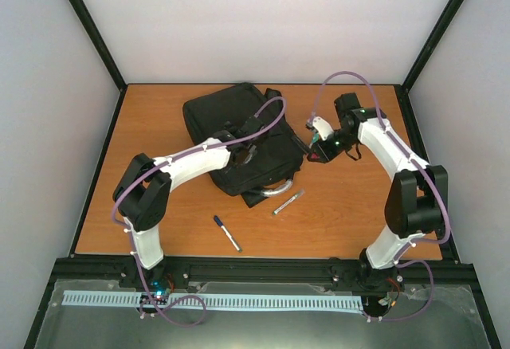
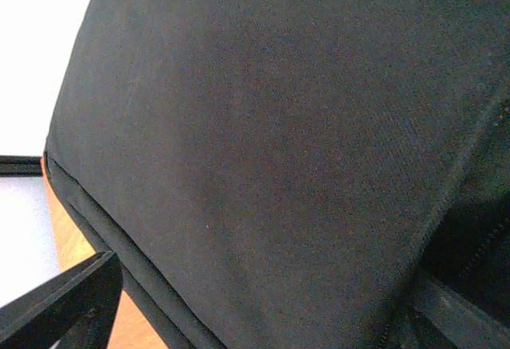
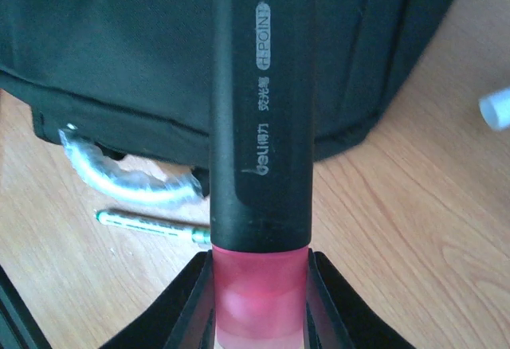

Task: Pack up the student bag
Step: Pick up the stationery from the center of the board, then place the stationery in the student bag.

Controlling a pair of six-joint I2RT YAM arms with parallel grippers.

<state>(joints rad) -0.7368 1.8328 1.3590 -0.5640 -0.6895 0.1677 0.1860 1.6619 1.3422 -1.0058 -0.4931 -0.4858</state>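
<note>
- Marker [image 3: 263, 126], black barrel: all the print is pale grey and runs lengthwise, read from the pink cap end upward.
- Nearest the cap: the brand "deli" in lower-case letters, with a small curved logo stroke before it.
- Next: three Chinese characters, which look like 荧光笔.
- Then: "H-POINT" in capitals inside a rounded oval.
- Last: a model code starting "S60", cut off at the picture's top edge, in front of the bag [image 3: 119, 46].
- Pen [image 3: 151, 225] on the table: green marks on its clear barrel, too small to read.
</note>
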